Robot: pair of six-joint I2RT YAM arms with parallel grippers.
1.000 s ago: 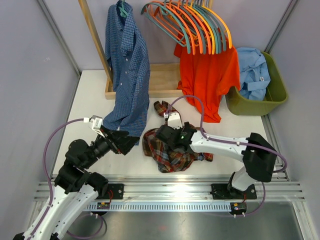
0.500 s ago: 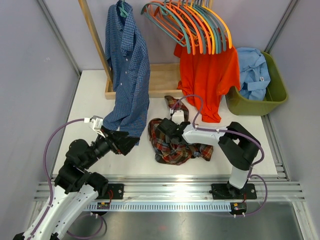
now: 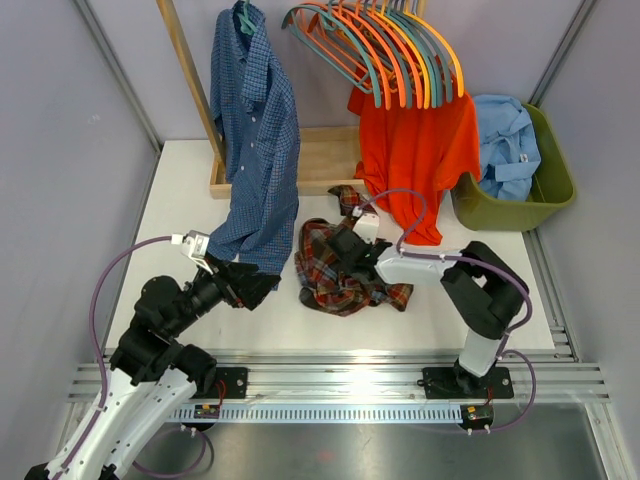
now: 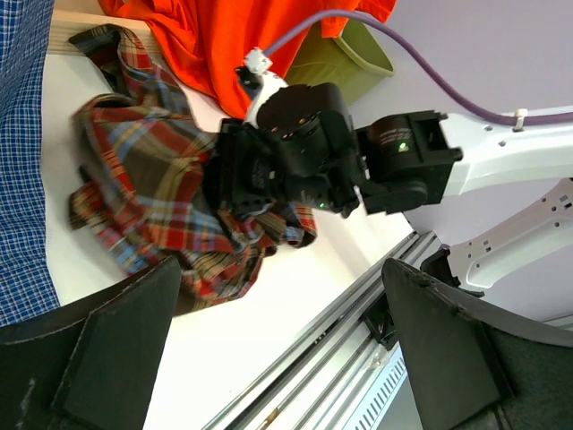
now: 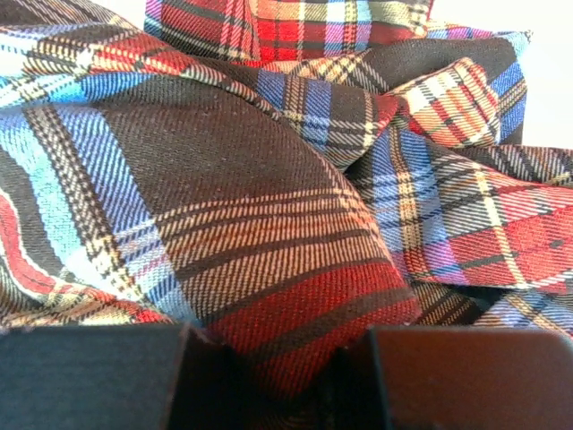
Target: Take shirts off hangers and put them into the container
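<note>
One change stands out over the last second: the right end effector (image 5: 300,367), which stood spread wide over the plaid shirt (image 3: 335,285), has drawn its fingers together on a raised fold of the cloth. In the wrist view we see that fold pinched between them. The heap has also shifted on the counter (image 3: 180,200), away from the near edge and toward the hem of the orange-red shirt (image 3: 415,150). We read this as the grasp made, so the plaid shirt, already free of any hanger, looks ready to be lifted and carried. It lies crumpled in the middle of the counter, under and around the right end effector and touching it. The container (image 3: 500,214) stands well apart at the far right, with the light blue shirt (image 3: 505,145) already in it. The left end effector (image 3: 255,287) has its fingers wide apart and holds nothing, just beside the lower hem of the dark blue check shirt (image 3: 255,130). That shirt and the orange-red one, below the bunch of hangers (image 3: 390,50), hang at the back, and we judge both are not yet unhung.
</note>
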